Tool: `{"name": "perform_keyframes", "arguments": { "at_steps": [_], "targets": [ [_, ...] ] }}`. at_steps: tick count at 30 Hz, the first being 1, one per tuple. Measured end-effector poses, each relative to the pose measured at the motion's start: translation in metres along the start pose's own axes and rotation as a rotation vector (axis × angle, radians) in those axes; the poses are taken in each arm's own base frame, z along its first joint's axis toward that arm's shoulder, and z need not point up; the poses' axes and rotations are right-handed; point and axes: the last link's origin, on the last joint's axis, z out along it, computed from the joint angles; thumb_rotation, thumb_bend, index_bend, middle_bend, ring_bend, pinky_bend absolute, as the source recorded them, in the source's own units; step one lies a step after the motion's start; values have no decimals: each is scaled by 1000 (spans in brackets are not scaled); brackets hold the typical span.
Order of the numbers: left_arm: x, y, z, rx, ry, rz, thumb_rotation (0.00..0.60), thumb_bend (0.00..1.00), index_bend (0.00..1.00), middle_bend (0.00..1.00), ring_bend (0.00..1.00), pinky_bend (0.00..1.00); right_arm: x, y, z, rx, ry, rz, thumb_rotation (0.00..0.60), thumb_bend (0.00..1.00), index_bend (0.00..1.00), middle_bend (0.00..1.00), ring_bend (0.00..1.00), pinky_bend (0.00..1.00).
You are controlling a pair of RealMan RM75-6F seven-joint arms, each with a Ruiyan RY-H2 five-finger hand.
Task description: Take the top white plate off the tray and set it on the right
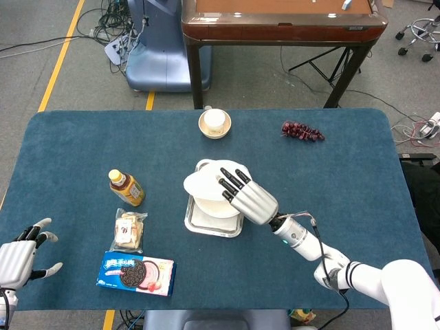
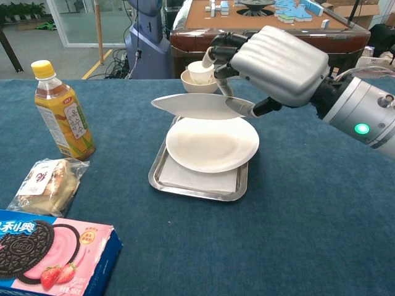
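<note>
My right hand [image 2: 278,61] [image 1: 246,196] holds the top white plate [image 2: 194,106] [image 1: 201,183] by its right rim, lifted clear above the stack and roughly level. Beneath it another white plate [image 2: 213,145] lies on the metal tray [image 2: 196,184] [image 1: 206,221] at the table's middle. My left hand [image 1: 20,256] hovers at the table's near left corner, fingers spread and holding nothing; only the head view shows it.
A bottle of tea [image 2: 60,110] stands left of the tray, with a snack packet [image 2: 48,184] and a cookie box [image 2: 49,251] nearer me. A bowl holding a cup [image 2: 199,79] sits behind the tray. Grapes [image 1: 301,130] lie at the back right.
</note>
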Motion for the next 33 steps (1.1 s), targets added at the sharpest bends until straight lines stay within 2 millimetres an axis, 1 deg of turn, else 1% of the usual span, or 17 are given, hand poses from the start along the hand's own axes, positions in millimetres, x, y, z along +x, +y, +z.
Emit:
{"name": "perform_keyframes", "arguments": {
  "at_steps": [5, 8, 17, 24, 33],
  "targets": [
    [-1, 0, 0, -2, -2, 3, 600, 102, 411, 168, 193, 389, 6, 11, -6, -8, -4, -50, 600, 482, 634, 262, 141, 305],
    [-1, 1, 0, -3, -3, 5, 600, 102, 411, 168, 194, 389, 9, 22, -13, -25, -16, -79, 600, 482, 634, 262, 141, 305],
    [-4, 2, 0, -6, -13, 15, 600, 103, 411, 168, 194, 389, 5, 54, -45, -109, -89, -149, 600, 482, 639, 262, 141, 305],
    [-6, 4, 1, -9, -22, 20, 600, 103, 411, 168, 194, 389, -7, 69, -66, -151, -170, -183, 600, 482, 640, 262, 140, 305],
    [-7, 4, 1, -7, -25, 19, 600, 103, 411, 168, 194, 389, -28, 77, -91, -195, -280, -196, 600, 482, 640, 262, 141, 305]
  ]
}}
